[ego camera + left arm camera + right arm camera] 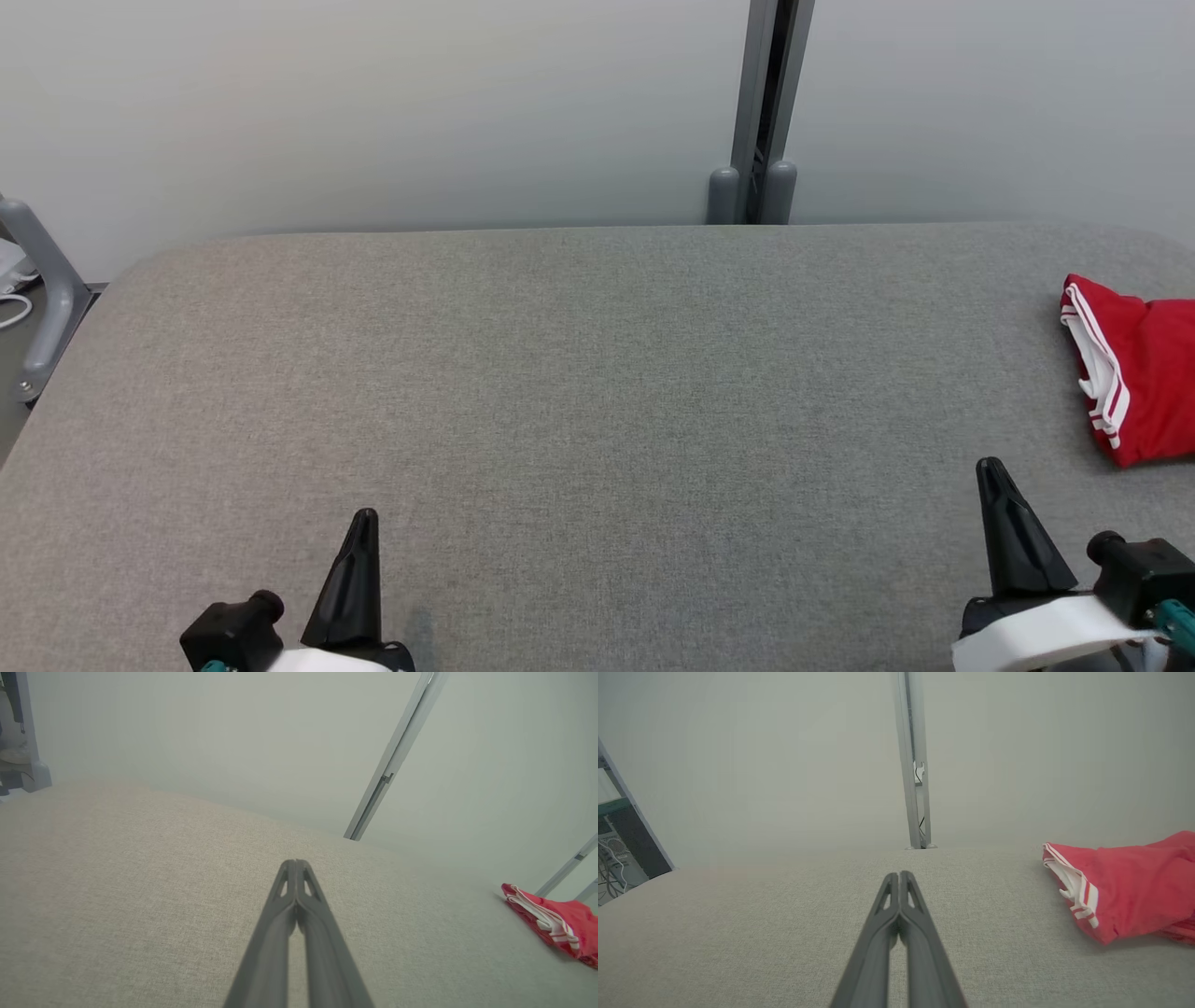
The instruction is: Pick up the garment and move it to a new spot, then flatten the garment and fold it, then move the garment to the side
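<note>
far-left rail: a grey curved rail (45, 280) is seen past the table's left edge in the head view, with white cables (13, 280) glimpsed beside it.
table: a wide table (597, 355) covered in grey woven fabric with rounded far corners is set against a pale wall (373, 103).
left gripper: the left gripper (366, 518) is seen at the lower left of the head view. It is clenched, with nothing grasped. In the left wrist view (295, 863) the dark fingers are seen pressed together at the tips, with a thin slit left lower down. Bare fabric lies under it; it is held clear of the table.
post: a grey upright post (766, 112) is seen behind the table's far edge, right of centre, with two rounded feet at its base.
right gripper: the right gripper (991, 467) is seen at the lower right of the head view. It is clenched on nothing. In the right wrist view (899, 875) the tips are seen closed together over bare fabric.
garment: a red garment (1144, 373) with white striped trim is folded into a packet on the table's right end and is cut off by the head view's right edge. It is touched by neither gripper and lies nearer the right one, ahead and to its right. It is also seen at the far right of the left wrist view (556, 919) and at the right of the right wrist view (1125, 882).
</note>
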### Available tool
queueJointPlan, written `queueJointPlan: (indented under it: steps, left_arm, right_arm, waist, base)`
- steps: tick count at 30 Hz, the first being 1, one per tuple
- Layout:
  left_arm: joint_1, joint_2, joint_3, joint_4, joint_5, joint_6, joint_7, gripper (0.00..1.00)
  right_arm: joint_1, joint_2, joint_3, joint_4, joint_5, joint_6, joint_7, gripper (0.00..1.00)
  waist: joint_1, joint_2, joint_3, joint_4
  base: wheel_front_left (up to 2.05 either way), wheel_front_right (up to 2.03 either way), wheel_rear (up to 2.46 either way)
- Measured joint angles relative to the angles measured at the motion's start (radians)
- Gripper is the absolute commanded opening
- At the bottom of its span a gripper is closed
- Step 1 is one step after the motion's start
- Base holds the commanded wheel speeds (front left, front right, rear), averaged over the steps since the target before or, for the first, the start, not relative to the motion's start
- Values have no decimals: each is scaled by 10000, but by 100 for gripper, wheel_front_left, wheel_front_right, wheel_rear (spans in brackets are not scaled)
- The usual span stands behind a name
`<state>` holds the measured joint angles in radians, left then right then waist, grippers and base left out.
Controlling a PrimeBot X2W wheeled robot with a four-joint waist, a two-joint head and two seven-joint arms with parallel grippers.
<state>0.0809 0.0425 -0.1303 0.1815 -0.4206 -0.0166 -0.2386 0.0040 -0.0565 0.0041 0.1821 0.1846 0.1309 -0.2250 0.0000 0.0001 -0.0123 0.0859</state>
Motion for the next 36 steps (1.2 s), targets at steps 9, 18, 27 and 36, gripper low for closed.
queueJointPlan:
  steps: [9, 18, 27, 36]
  left_arm:
    - [-493, 2, 19, 401, -1532, -105, 334, 0]
    - [-951, 6, 50, 688, -3041, -267, 639, 0]
    - [-1325, 10, 81, 930, -4259, -359, 905, 0]
    - [-1662, 13, 107, 1185, -5361, -453, 1151, 0]
  right_arm:
    - [-102, 6, -385, 92, 1733, 0, 516, 0]
    - [-243, 17, -786, 196, 3436, 0, 1030, 0]
    - [-364, 29, -1122, 267, 4830, 0, 1429, 0]
    - [-481, 42, -1417, 328, 6090, -2, 1812, 0]
  waist:
    - [0, 0, 15, -66]
    - [0, 0, 32, -138]
    - [0, 0, 46, -203]
    - [0, 0, 62, -267]
  base:
    - [0, 0, 0]
    - [0, 0, 0]
    - [0, 0, 0]
    - [0, 0, 0]
